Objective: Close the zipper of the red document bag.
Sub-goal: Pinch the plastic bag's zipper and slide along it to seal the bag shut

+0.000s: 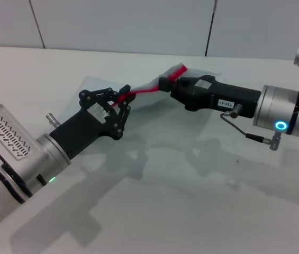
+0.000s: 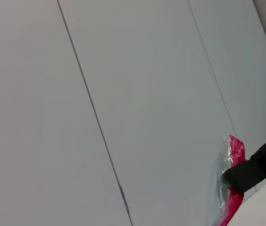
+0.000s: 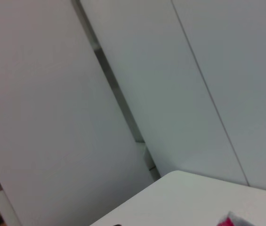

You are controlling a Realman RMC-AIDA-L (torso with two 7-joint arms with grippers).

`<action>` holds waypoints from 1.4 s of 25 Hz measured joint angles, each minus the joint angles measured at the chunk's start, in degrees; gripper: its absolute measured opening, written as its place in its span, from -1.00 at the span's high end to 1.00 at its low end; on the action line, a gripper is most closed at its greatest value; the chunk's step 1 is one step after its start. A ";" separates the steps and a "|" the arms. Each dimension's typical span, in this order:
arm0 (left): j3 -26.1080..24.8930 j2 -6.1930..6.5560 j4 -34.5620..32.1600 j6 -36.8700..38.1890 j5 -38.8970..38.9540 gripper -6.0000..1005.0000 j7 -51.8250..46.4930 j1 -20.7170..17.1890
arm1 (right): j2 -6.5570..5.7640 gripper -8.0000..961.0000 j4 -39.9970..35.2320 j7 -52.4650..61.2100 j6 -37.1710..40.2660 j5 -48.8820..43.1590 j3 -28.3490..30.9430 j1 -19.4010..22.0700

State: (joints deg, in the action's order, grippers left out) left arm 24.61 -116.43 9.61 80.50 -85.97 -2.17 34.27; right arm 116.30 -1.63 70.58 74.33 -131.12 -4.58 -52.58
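Note:
The red document bag [image 1: 94, 85] is a translucent pale pouch, held a little above the white table between both grippers. Its zipper [image 1: 145, 89] is a thin red strip along the raised edge. My left gripper [image 1: 122, 100] reaches in from the lower left and is shut on the zipper near its left part. My right gripper [image 1: 165, 83] comes from the right and is shut on the bag's red edge near the other end. The left wrist view shows that red end [image 2: 237, 147] pinched by the right gripper's black fingers [image 2: 257, 165]. Only a red scrap [image 3: 227, 220] shows in the right wrist view.
The white table [image 1: 181, 180] spreads out in front of the bag, carrying the arms' shadows. Grey wall panels [image 1: 138, 21] stand just behind the table's far edge.

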 joint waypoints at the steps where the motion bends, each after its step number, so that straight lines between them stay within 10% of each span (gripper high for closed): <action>1: 0.00 0.00 0.00 0.00 0.04 0.80 0.00 0.00 | 0.00 0.95 -0.04 0.02 -0.15 0.08 0.14 0.10; 35: 0.01 0.06 -0.33 0.14 0.51 0.82 0.06 -0.44 | -0.32 0.95 -11.15 1.62 -9.50 6.27 12.87 10.21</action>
State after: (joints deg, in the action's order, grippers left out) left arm 24.61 -116.37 9.27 80.65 -85.47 -2.11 33.83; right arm 115.97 -12.78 72.20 64.83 -124.85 8.29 -42.37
